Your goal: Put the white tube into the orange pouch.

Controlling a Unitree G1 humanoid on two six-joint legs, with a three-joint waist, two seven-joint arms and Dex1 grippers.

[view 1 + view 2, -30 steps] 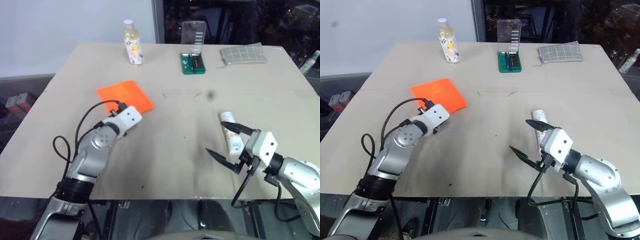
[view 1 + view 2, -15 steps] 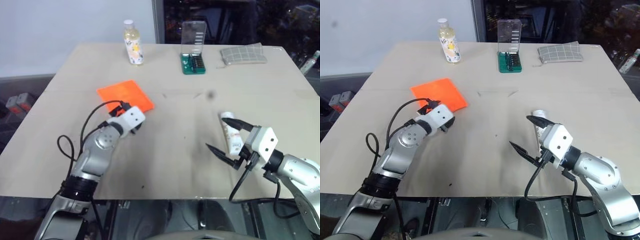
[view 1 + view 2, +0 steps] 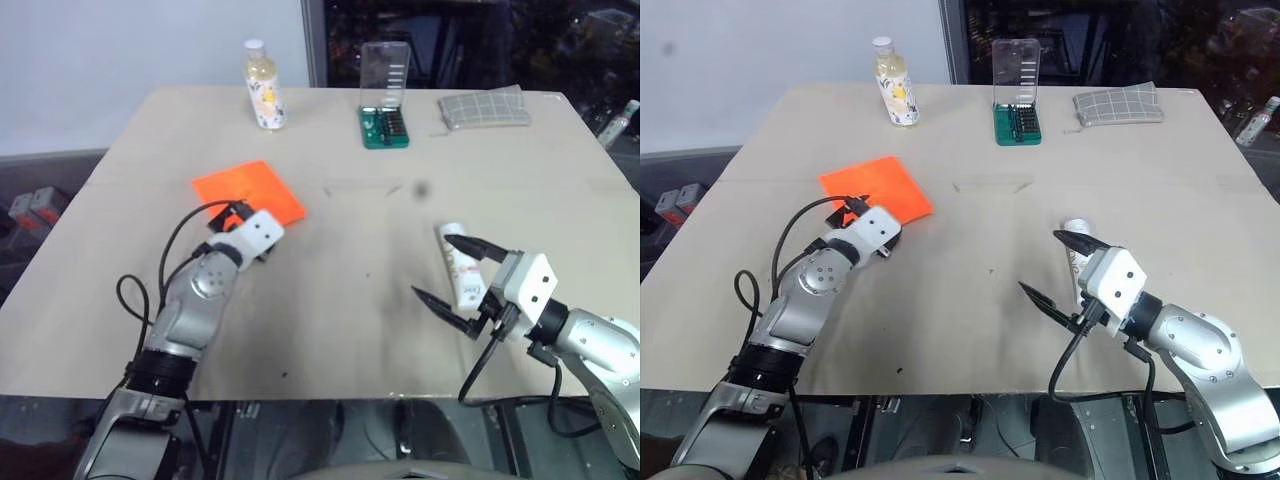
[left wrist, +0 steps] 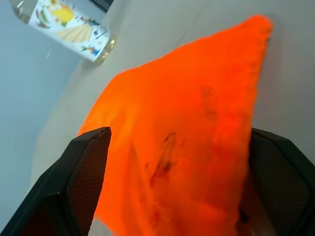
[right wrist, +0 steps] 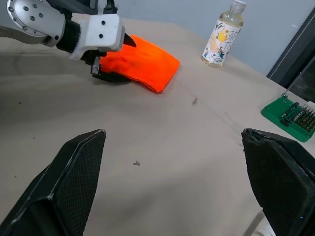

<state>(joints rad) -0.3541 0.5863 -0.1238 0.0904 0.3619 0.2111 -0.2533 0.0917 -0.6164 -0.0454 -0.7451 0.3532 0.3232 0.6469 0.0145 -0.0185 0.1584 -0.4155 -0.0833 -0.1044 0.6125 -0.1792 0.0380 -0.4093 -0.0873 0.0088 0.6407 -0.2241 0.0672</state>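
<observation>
- Left gripper [image 4: 172, 196] spread wide, down at the near edge of the orange pouch [image 3: 248, 190], one finger on each side of the fabric in the wrist view. Nothing pinched yet.
- Right gripper [image 3: 452, 285] also wide open and empty, hovering just in front of the white tube [image 3: 458, 263], upper fingertip right over it.
- Tube lying flat on the table [image 3: 350, 320], right side, well apart from the pouch on the left-centre.
- Possible trouble: pouch looks flat, no visible opening, can't tell if the zipper's even undone. Closing on both layers at once would probably just lift it shut, with nowhere for the tube to go.
- Also risky: a flat tube on a smooth top could skid or roll away from a sloppy pinch, maybe toward the near edge.
- Thin fabric might slide instead of getting grabbed.
- Other stuff: clear bottle [image 3: 265, 88] with yellowish liquid at the back, green screwdriver bit case [image 3: 385, 120] with its lid up, grey checked cloth [image 3: 487, 108] far right.
- All well back, nothing between tube and pouch, just bare tabletop.
</observation>
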